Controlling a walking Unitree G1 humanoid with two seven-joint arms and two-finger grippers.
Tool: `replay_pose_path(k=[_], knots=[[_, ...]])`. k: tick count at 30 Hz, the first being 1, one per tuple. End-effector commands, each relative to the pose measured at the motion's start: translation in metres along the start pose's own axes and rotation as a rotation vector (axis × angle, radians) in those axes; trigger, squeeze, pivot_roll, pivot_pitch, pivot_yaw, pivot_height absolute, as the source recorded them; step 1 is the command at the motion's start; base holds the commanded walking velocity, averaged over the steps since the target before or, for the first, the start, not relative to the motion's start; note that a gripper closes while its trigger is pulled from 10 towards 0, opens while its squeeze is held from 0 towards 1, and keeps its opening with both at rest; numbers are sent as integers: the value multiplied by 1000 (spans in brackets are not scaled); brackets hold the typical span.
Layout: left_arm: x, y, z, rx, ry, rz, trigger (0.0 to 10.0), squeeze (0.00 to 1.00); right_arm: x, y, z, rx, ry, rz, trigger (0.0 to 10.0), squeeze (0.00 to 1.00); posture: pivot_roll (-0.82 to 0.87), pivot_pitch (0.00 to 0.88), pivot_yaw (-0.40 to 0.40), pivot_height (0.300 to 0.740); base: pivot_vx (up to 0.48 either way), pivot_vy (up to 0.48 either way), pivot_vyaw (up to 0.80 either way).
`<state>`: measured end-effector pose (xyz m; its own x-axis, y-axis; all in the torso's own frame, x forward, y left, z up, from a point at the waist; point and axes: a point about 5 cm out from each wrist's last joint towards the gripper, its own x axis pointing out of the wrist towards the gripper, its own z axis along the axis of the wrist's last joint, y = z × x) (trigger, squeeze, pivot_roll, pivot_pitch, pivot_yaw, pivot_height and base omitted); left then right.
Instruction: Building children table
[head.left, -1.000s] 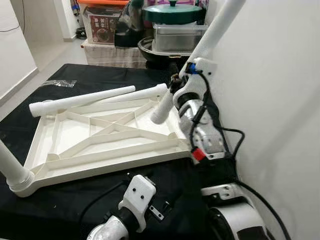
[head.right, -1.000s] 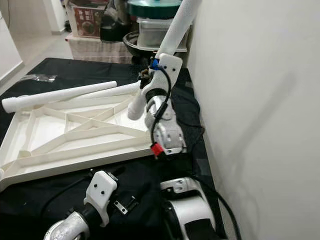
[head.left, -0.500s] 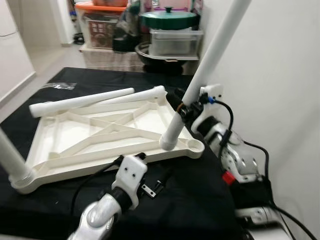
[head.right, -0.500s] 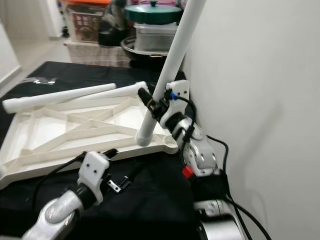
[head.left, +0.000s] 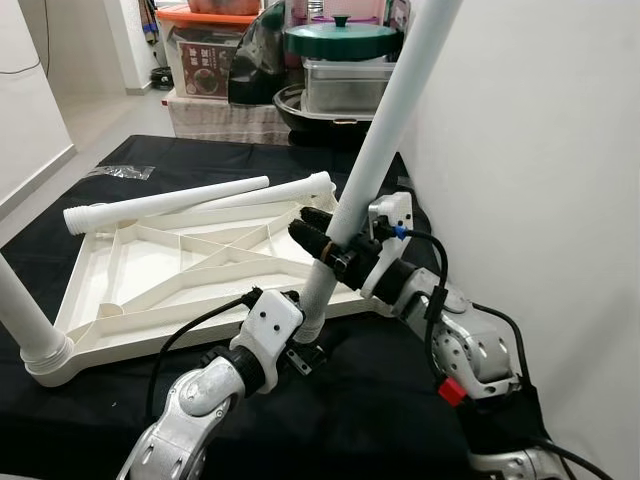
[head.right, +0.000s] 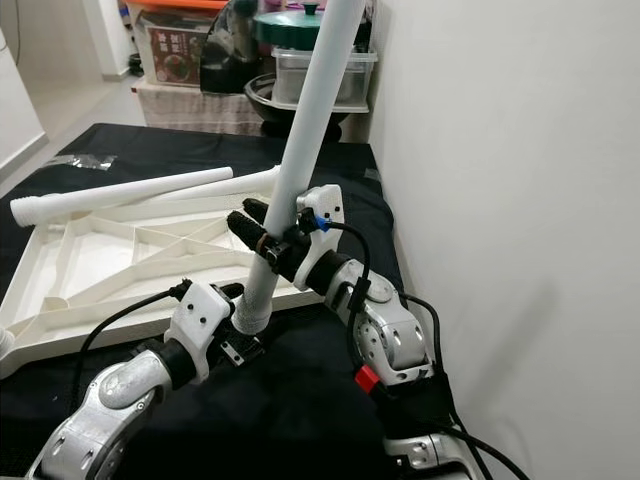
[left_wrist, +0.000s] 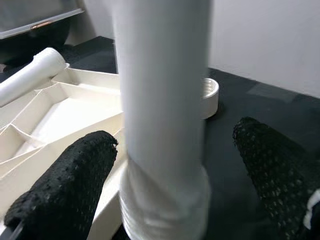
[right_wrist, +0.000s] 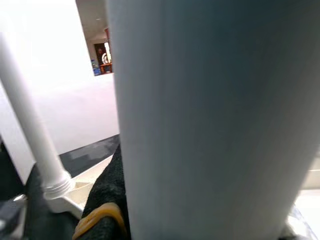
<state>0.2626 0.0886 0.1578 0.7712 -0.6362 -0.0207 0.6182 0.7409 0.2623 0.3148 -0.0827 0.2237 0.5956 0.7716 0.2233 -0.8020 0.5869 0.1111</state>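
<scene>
A fitted leg (head.left: 22, 325) at the tabletop's (head.left: 150, 280) near left corner is cut off by the frame edge, so only its lower part and collar show. The tabletop lies upside down on the black mat (head.left: 100, 420), with two loose legs (head.left: 165, 203) lying across its far edge. The left gripper (head.left: 298, 352) reaches in low from the near side, its fingers (left_wrist: 65, 185) spread wide on either side of the threaded foot of the held leg (head.left: 385, 140), not touching it. In the left wrist view that foot hangs just off the tabletop's near right corner, with the round socket (left_wrist: 210, 95) partly hidden behind it. The right gripper (head.left: 325, 243) stretches forward from the wall side, fingers clamped round the leg, which tilts up past the frame's top. The right wrist view is mostly blurred white leg.
</scene>
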Motion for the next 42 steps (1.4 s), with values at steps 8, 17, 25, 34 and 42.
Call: replay_pose_path(k=[8,17,25,34,42], knots=[[3,12,-3,31,16,27,10000,0,-2,12,-6,47,29,77,10000,0,34,35,-47,740,0,0,0],[5,3,-9,8,26,2,10000,0,-2,19,-8,46,30,93,10000,0,34,35,-44,740,0,0,0],[6,0,-13,10,31,2,0,0,1,23,-4,55,11,106,10000,0,29,34,-39,740,0,0,0],[5,2,-10,26,3,24,0,0,1,22,-4,44,14,90,10000,0,31,34,-45,740,0,0,0],[4,-4,-12,6,9,3,0,0,1,21,-6,43,27,79,10000,0,32,30,-41,740,0,0,0]])
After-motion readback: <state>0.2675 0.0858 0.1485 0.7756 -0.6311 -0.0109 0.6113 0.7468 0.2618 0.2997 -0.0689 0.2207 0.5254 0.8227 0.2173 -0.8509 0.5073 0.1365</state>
